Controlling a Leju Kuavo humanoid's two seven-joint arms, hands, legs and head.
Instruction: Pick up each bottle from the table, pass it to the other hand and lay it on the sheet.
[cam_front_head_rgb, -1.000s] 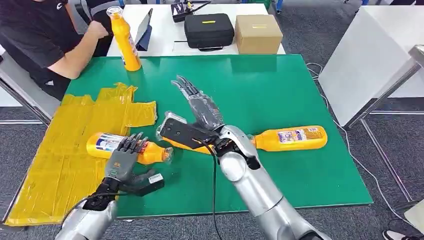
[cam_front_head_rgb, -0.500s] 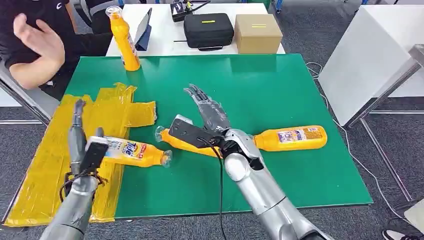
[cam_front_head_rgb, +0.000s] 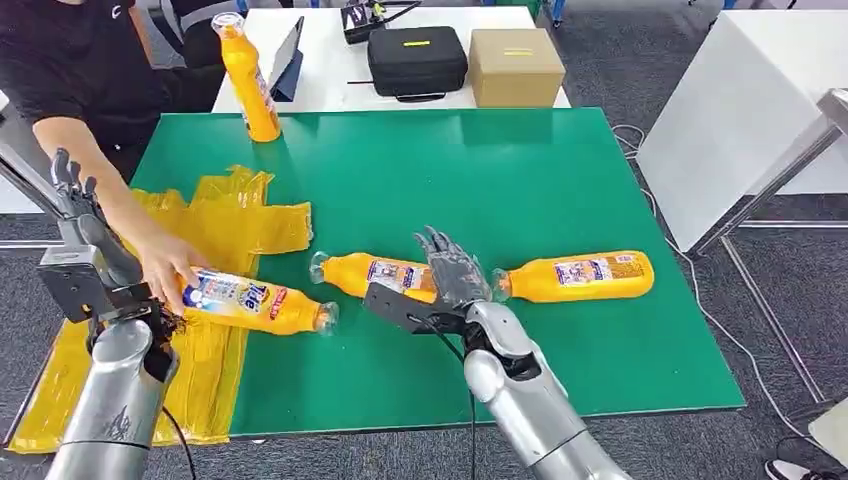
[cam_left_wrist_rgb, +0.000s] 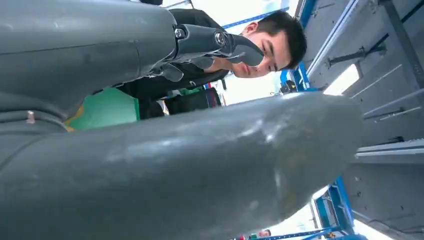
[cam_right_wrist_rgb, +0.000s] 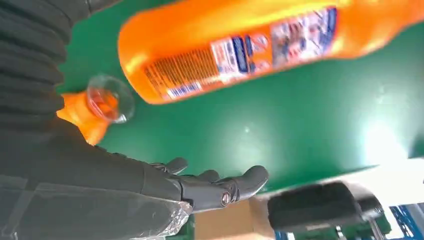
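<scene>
In the head view, a flat green tabletop (cam_front_head_rgb: 560, 180) carries a crinkled yellow plastic sheet (cam_front_head_rgb: 225, 220) along its left side. One orange bottle with a blue-and-white label (cam_front_head_rgb: 255, 300) lies on its side at the sheet's edge, partly on it, and a person's hand (cam_front_head_rgb: 165, 268) rests on its base end. Two more orange bottles lie on the bare green surface: a middle bottle (cam_front_head_rgb: 375, 273) and a right-hand bottle (cam_front_head_rgb: 580, 276), their clear caps pointing left. A fourth bottle (cam_front_head_rgb: 248, 78) stands upright at the far left corner. The right hand (cam_front_head_rgb: 452, 270) hovers open over the gap between the two lying bottles, dark fingers spread and holding nothing. The left hand (cam_front_head_rgb: 75, 200) is raised at the left edge beside the sheet, fingers straight up and apart, empty. On a white table beyond sit a black zip case (cam_front_head_rgb: 418, 60) and a cardboard box (cam_front_head_rgb: 516, 66). In the left wrist view, the smooth grey thumb (cam_left_wrist_rgb: 200, 165) fills the foreground, and the dark fingers (cam_left_wrist_rgb: 220, 42) stretch out with nothing in them. In the right wrist view, the glossy middle bottle (cam_right_wrist_rgb: 260, 45) lies close above the extended dark fingers (cam_right_wrist_rgb: 220, 187), apart from them, with the clear cap (cam_right_wrist_rgb: 109, 97) of another bottle nearby.
</scene>
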